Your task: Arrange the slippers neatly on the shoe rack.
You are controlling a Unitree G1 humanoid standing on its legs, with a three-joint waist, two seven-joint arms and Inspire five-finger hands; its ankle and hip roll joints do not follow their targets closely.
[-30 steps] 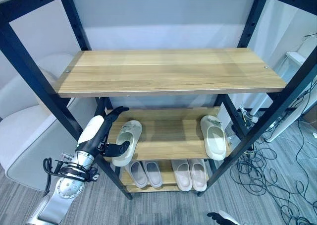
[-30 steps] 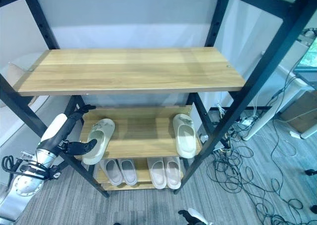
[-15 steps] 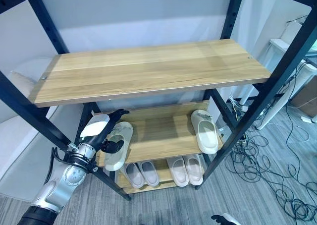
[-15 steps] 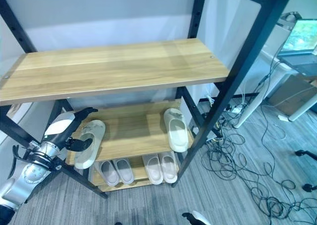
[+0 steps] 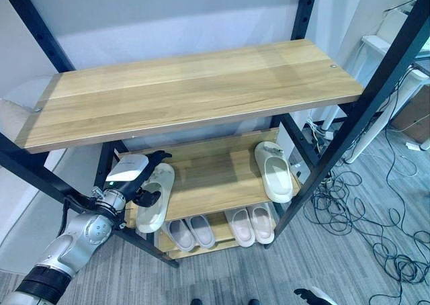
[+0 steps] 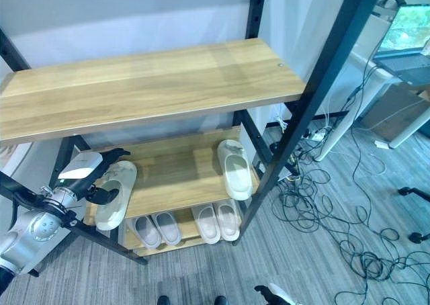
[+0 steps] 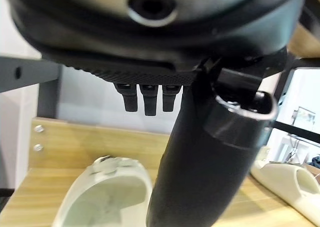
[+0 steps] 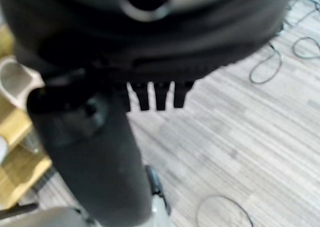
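Note:
A pale slipper (image 5: 156,196) lies at the left end of the shoe rack's middle shelf (image 5: 215,177), its heel hanging over the front edge. My left hand (image 5: 129,176) is against its left side, fingers straight over its toe end, thumb by its rim. In the left wrist view the slipper (image 7: 105,197) lies just past the thumb (image 7: 205,172). The matching slipper (image 5: 273,172) lies at the shelf's right end, toe to the back. My right hand (image 5: 312,295) hangs low over the floor, fingers straight in the right wrist view (image 8: 95,152).
The top shelf (image 5: 188,90) is bare wood above my left hand. Two pairs of slippers (image 5: 191,231) (image 5: 252,224) stand on the bottom shelf. Black posts frame the rack. Loose cables (image 5: 363,204) cover the floor to the right, near a white desk leg (image 5: 376,137).
The whole view has shifted as the camera moved. My left hand stays at the left slipper, and its forearm has drawn in closer to the rack.

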